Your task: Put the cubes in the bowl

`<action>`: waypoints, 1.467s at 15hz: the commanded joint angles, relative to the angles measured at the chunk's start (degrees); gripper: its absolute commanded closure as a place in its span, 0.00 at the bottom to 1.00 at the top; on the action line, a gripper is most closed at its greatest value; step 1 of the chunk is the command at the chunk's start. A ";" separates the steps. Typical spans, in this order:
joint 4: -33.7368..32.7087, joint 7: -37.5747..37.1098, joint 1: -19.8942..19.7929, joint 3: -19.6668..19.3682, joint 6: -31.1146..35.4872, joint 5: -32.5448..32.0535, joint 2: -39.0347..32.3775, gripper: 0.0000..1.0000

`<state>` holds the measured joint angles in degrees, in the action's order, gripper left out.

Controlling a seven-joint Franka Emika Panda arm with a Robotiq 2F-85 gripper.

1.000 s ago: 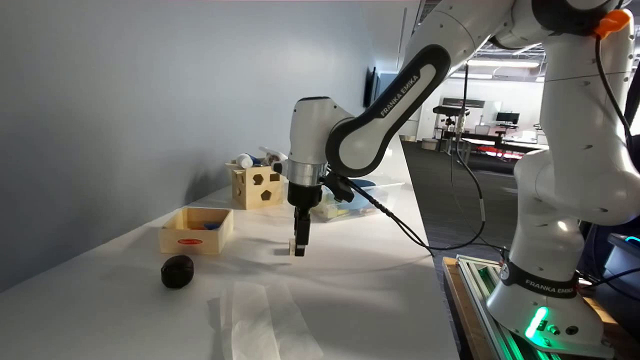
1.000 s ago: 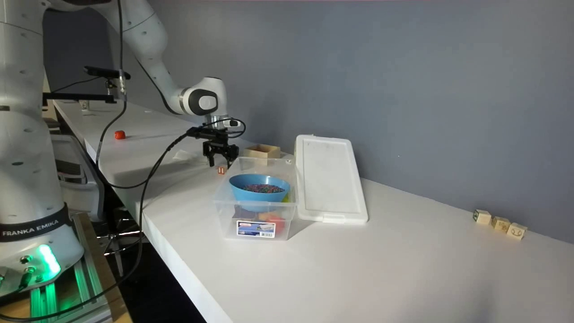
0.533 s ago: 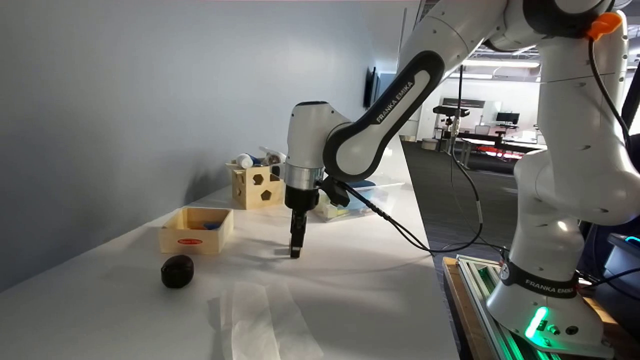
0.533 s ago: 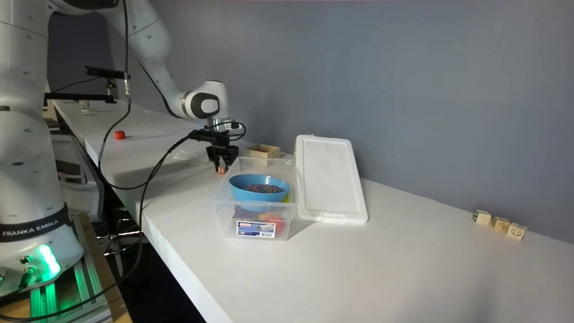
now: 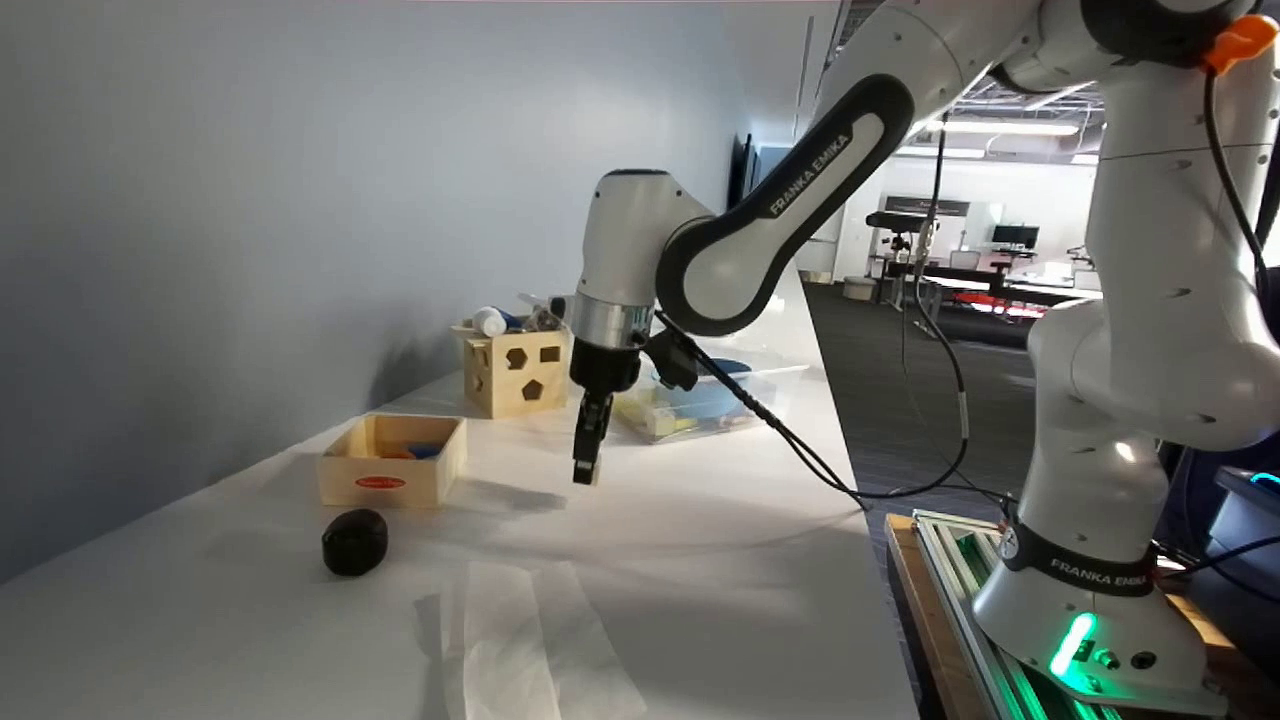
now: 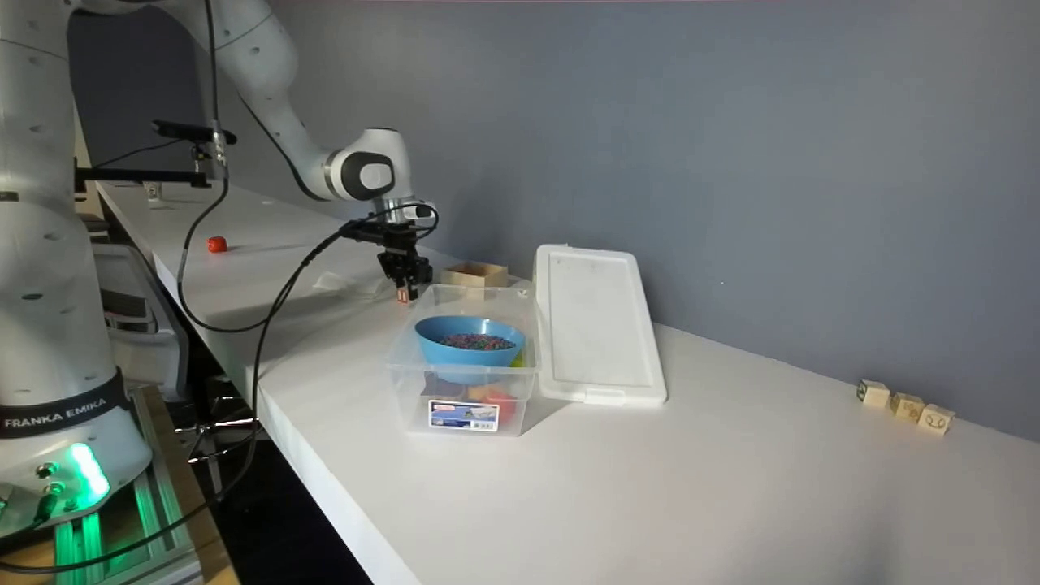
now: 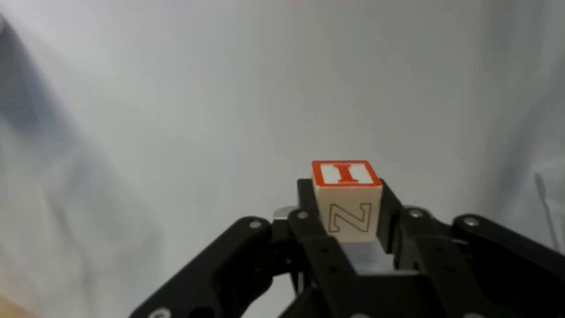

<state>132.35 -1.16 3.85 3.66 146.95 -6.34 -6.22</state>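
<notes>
My gripper (image 7: 347, 194) is shut on a pale wooden cube (image 7: 353, 216), its fingers pressed to two opposite sides. A red-framed letter marks the cube's upper face, an outlined letter the face towards the wrist camera. In an exterior view the gripper (image 5: 585, 468) hangs slightly tilted, the cube clear of the tabletop. The light-blue bowl (image 6: 455, 354) sits inside a clear plastic bin and holds tiny multicoloured bits; the bin is close beside the gripper (image 6: 408, 286) in that picture. Three more cubes (image 6: 907, 405) lie in a row on the table near the wall.
Around the bowl rise the walls of the clear bin (image 6: 406, 398), with a white lid (image 6: 601, 325) propped beside it. A holed wooden box (image 5: 512, 380), a tan wooden tray (image 5: 400, 480), a black round object (image 5: 355, 542) and a white sheet (image 5: 520, 640) are on the table.
The gripper went down around the cube on the table, closed on it and rose with it, now tilting a little. The bowl, bin and the row of cubes have not moved.
</notes>
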 commanded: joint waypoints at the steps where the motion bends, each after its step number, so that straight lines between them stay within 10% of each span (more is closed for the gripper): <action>1: 4.95 -4.83 -1.26 -1.90 1.50 -0.05 11.27 0.91; 7: 7.18 -9.17 -9.09 -7.09 1.14 -0.52 22.58 0.91; 13: 8.04 -20.33 -18.66 -8.69 5.26 -2.34 18.64 0.91; 22: 6.92 -27.00 -17.45 -9.36 13.82 -4.09 6.00 0.91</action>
<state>140.73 -24.64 -14.68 -5.16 159.40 -7.91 3.18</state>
